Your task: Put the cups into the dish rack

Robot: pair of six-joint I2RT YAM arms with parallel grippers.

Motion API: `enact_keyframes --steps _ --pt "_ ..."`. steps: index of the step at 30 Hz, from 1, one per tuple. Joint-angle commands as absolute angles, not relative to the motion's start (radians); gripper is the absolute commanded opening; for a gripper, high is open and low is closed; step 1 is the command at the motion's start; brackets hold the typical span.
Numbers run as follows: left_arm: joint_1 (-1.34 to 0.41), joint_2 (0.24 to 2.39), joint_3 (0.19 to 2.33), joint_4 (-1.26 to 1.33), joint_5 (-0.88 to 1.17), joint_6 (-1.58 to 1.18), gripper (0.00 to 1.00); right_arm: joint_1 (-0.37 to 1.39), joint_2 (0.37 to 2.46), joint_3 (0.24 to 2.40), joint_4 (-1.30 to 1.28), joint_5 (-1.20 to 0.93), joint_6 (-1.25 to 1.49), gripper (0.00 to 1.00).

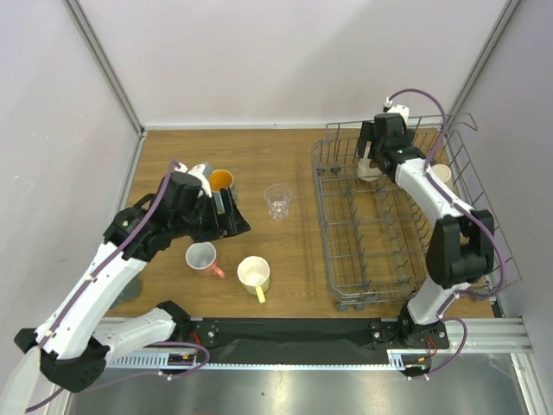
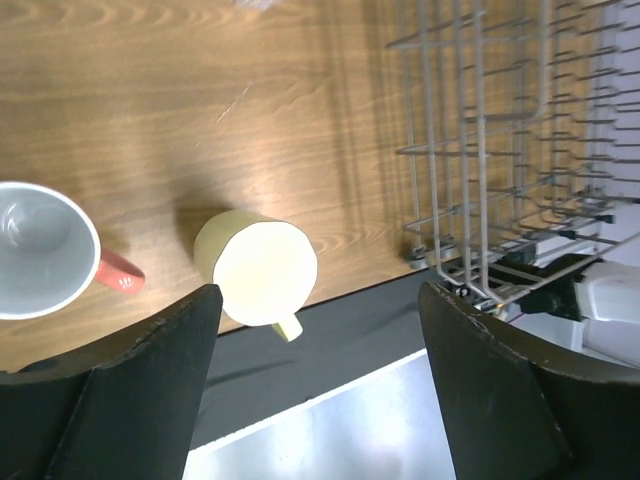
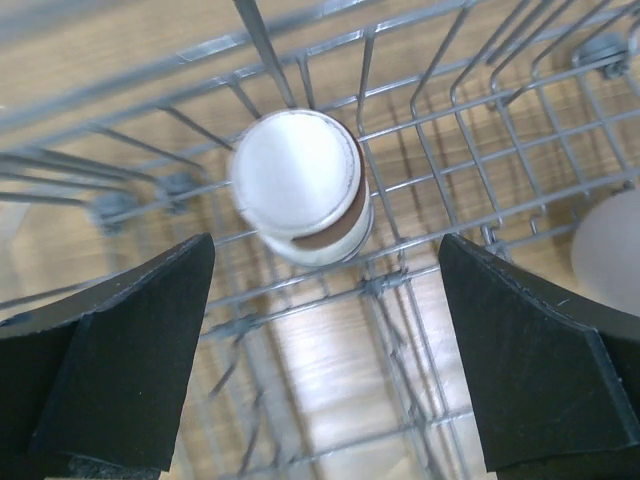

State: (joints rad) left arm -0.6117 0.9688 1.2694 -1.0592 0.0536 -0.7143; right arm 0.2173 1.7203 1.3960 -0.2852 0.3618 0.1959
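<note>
The grey wire dish rack (image 1: 346,259) stands on the right. A pale cup (image 1: 370,169) sits in its far left corner and a beige cup (image 1: 441,175) at its right side. My right gripper (image 1: 378,145) hangs open just above the pale cup (image 3: 298,185), holding nothing. The beige cup (image 3: 608,250) shows at the edge of the right wrist view. On the table are a blue cup with orange inside (image 1: 221,180), a clear glass (image 1: 277,201), a pink cup (image 1: 202,258) and a yellow cup (image 1: 254,274). My left gripper (image 1: 232,214) is open and empty above the table, and its view shows the yellow cup (image 2: 258,270) and the pink cup (image 2: 40,250).
The rack's near left corner (image 2: 440,255) shows in the left wrist view. A black mat (image 1: 285,333) and metal rail run along the near edge. Grey walls close the back and sides. A grey shape (image 1: 130,290) lies partly hidden under the left arm.
</note>
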Motion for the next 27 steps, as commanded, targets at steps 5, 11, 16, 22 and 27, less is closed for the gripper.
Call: enact_keyframes --steps 5,11,16,22,27 --pt "-0.603 1.064 1.327 -1.084 -0.026 -0.747 0.85 0.274 1.455 1.445 -0.606 0.310 0.344 0.95" --pt "-0.603 1.146 1.345 -1.089 -0.086 -0.775 0.82 0.345 1.264 1.385 -0.799 0.129 0.373 0.94" --pt "-0.604 1.157 1.257 -1.211 -0.216 -0.908 0.75 0.409 1.062 1.339 -0.925 -0.029 0.436 0.92" --pt "-0.603 1.075 1.166 -1.170 -0.310 -1.031 0.74 0.425 0.951 1.312 -1.009 -0.110 0.443 0.93" --pt "-0.603 1.149 1.207 -1.241 -0.302 -1.095 0.71 0.426 0.934 1.351 -1.026 -0.241 0.497 0.93"
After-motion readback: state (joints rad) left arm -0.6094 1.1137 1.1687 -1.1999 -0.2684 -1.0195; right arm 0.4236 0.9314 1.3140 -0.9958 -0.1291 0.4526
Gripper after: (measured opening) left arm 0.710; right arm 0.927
